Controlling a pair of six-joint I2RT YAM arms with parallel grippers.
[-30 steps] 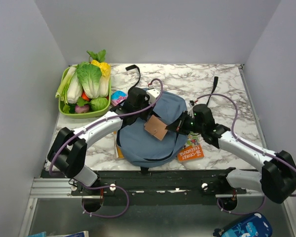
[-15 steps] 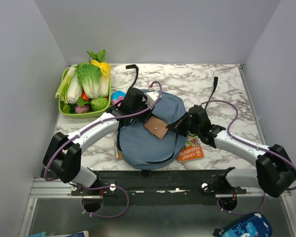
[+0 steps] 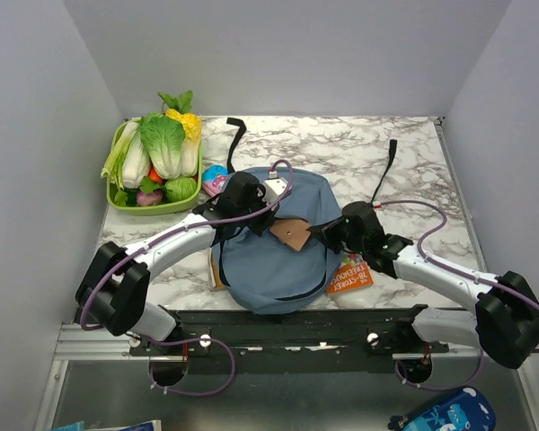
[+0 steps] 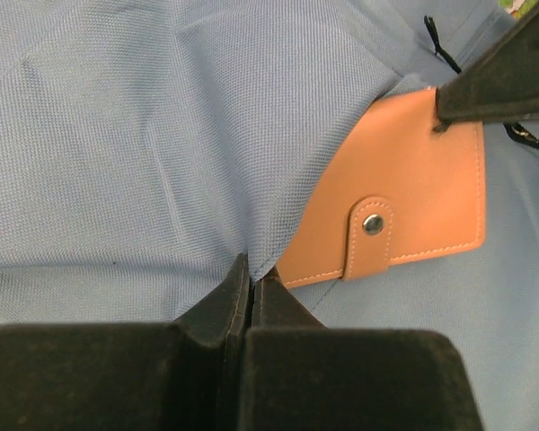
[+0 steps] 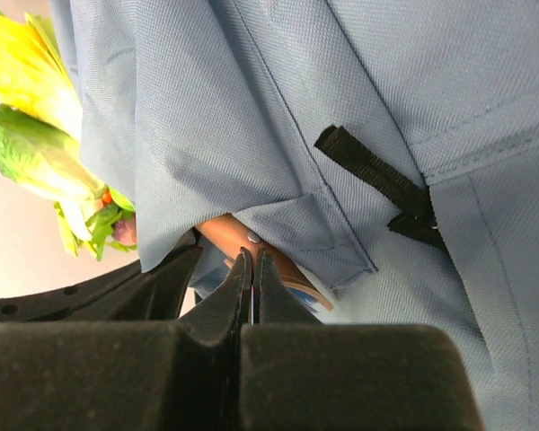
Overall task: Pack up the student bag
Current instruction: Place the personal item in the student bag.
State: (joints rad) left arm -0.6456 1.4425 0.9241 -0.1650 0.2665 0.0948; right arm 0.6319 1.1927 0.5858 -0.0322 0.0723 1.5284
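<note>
The dusty-blue student bag [image 3: 269, 256] lies in the middle of the table. My left gripper [image 3: 251, 205] is shut, pinching a fold of the bag's fabric [image 4: 251, 274] and holding it up. My right gripper [image 3: 318, 232] is shut on a brown leather wallet with a snap tab [image 3: 292, 235]. In the left wrist view the wallet [image 4: 404, 206] has its left corner under the lifted blue fabric. In the right wrist view my jaws [image 5: 252, 260] clamp the wallet's edge [image 5: 223, 231] beneath a fold of the bag [image 5: 278, 135].
A green basket [image 3: 114, 193] of toy vegetables stands at the back left. An orange book [image 3: 349, 277] sticks out from under the bag's right side. A small pink and blue item [image 3: 216, 178] lies by the basket. Black straps [image 3: 236, 135] [image 3: 386, 166] trail toward the back.
My left gripper and the bag shifted slightly toward the near edge. The wallet moved a little to the right on the bag, and the back-left strap slid along with the bag.
</note>
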